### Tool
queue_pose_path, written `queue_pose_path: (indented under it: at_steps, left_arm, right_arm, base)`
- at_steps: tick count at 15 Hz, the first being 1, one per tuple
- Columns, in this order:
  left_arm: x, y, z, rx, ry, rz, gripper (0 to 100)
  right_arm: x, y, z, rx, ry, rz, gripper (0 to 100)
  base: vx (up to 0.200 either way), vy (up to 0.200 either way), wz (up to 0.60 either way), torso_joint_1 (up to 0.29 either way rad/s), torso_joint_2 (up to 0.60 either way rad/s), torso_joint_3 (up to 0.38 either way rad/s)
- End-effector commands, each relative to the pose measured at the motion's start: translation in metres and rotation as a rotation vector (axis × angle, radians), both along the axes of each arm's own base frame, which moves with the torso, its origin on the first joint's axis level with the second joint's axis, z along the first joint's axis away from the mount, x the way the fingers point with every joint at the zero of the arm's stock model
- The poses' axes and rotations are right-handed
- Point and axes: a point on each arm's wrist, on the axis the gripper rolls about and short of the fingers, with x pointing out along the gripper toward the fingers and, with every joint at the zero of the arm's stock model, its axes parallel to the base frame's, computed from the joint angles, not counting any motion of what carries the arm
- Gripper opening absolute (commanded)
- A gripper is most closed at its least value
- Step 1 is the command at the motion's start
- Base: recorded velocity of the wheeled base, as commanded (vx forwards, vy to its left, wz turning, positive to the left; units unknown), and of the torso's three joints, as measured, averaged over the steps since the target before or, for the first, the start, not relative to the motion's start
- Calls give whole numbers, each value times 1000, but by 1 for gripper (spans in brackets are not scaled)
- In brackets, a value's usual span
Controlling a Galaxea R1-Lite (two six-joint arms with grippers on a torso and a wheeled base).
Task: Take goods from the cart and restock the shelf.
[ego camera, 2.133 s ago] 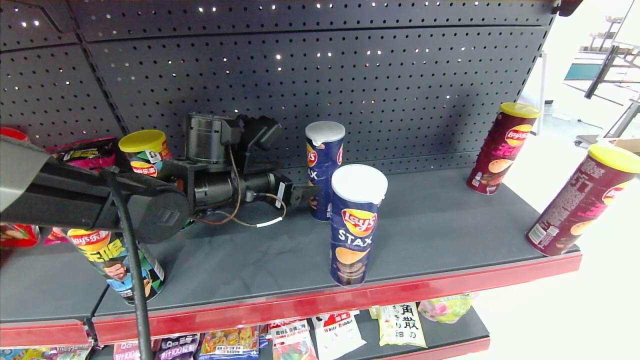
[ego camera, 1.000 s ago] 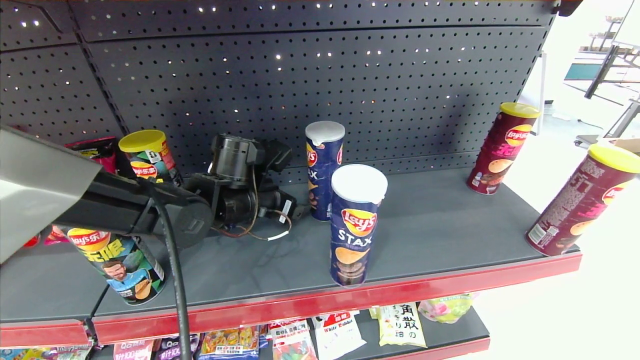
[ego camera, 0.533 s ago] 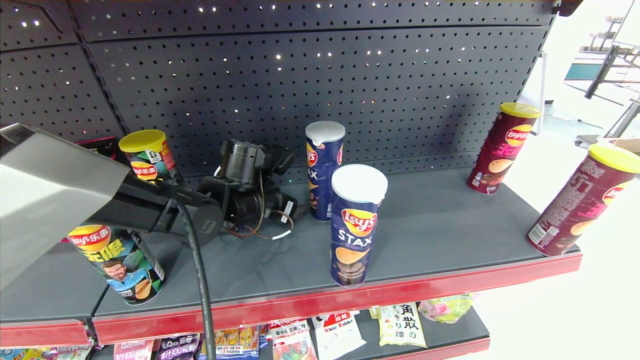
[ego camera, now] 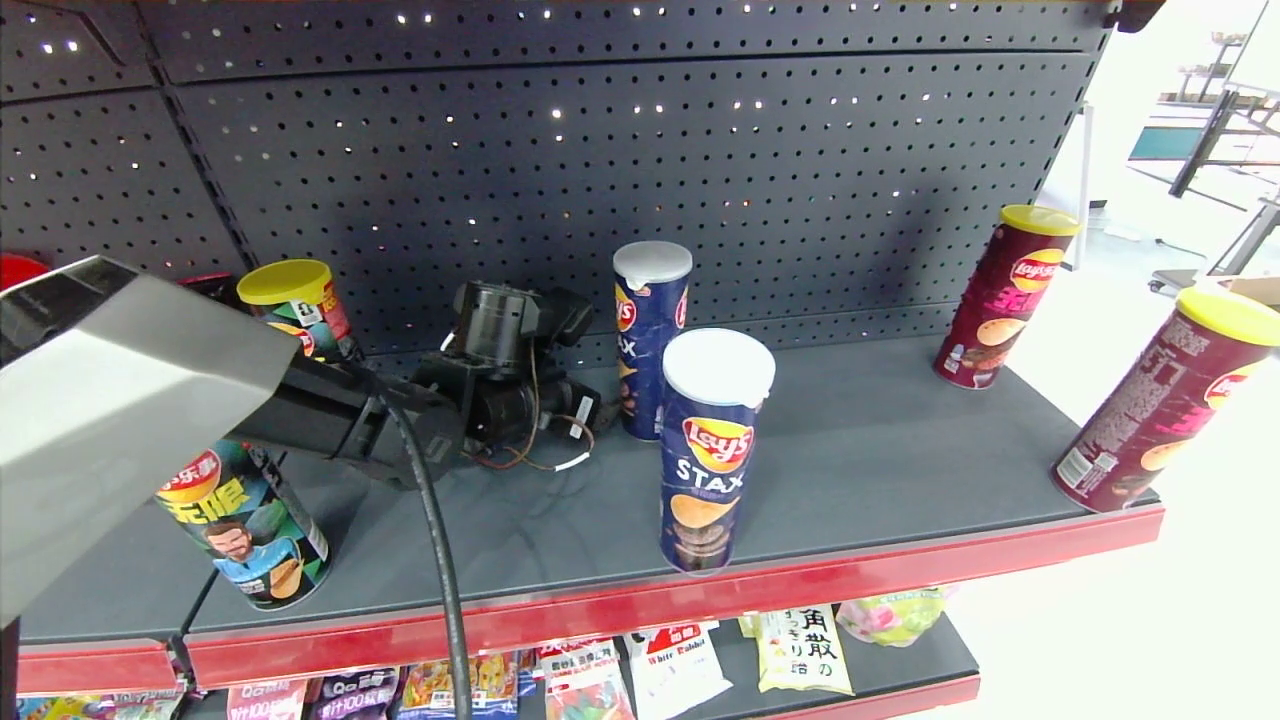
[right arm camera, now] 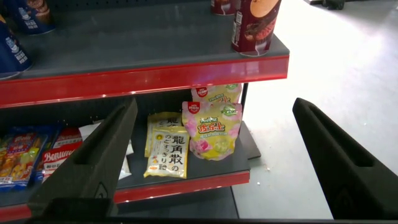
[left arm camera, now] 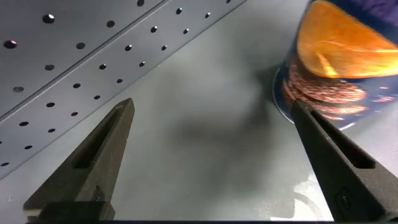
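Restocking, upper shelf (ego camera: pixel 860 450). The rear blue can (ego camera: pixel 650 340) is standing upright near the shelf's back edge, about midway along it, close to the pegboard (ego camera: pixel 640 150). The front blue can (ego camera: pixel 715 450) is standing upright nearer the front edge. The left gripper (left arm camera: pixel 211 106) is lying low over the shelf beside the rear blue can, its jaws spread wide and holding nothing. The can's base is sitting next to one finger, though contact cannot be settled from the wrist view. The right gripper (right arm camera: pixel 216 102) is hanging below, jaws likewise wide apart and empty, facing the snack bags (right arm camera: pixel 211 127) on the lower shelf. Two maroon cans (ego camera: pixel 1005 295) are occupying the right end.

Handling, by judgement: the can is probably a light, stiff paperboard tube with a glossy, somewhat slippery wall. Being tall and narrow, it is prone to tipping. A moderate squeeze across the mid-body, rather than at the plastic lid, is looking safest.
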Motion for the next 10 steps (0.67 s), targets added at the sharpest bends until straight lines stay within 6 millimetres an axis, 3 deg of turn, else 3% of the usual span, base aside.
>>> queue_pose_path:
  at_steps: [1, 10]
  left_arm:
    - [2, 0, -6, 9, 12, 6, 100]
    - [3, -2, -9, 4, 5, 5, 100]
  right_arm:
    - [0, 0, 0, 0, 0, 0, 100]
    - [0, 0, 0, 0, 0, 0, 100]
  base:
    - [0, 0, 0, 0, 0, 0]
    - [0, 0, 0, 0, 0, 0]
